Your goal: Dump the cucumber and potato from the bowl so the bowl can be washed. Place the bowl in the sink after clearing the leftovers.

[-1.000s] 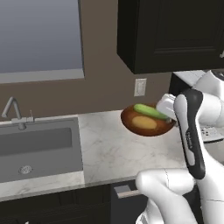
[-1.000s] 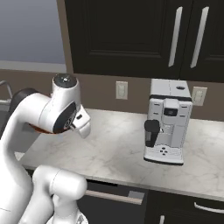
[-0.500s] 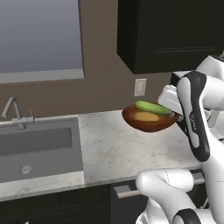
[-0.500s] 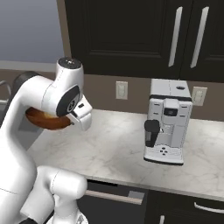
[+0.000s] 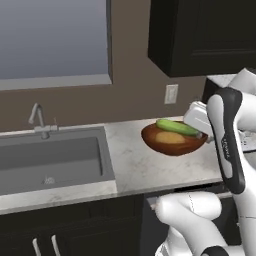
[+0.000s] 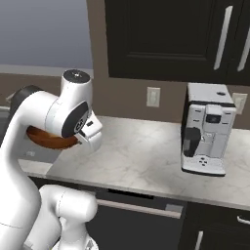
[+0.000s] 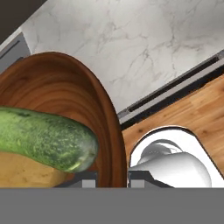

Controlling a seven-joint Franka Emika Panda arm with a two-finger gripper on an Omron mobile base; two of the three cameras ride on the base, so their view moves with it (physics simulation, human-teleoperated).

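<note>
Both cucumber [image 5: 177, 126] and potato [image 5: 169, 137] sit in the bowl [image 5: 172, 145] we see our end effector [image 7: 112, 177] grasping above the desk [image 5: 145, 167].

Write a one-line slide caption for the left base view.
Gripper shut on rim of bowl, lifted over the counter with cucumber and potato inside.

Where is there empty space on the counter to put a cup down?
The widest bare marble lies between the raised bowl and the coffee machine. Another free strip runs between the sink and the spot under the bowl. It is crowded by the bowl, where the gripper clamps its rim, with the cucumber and potato inside.
</note>
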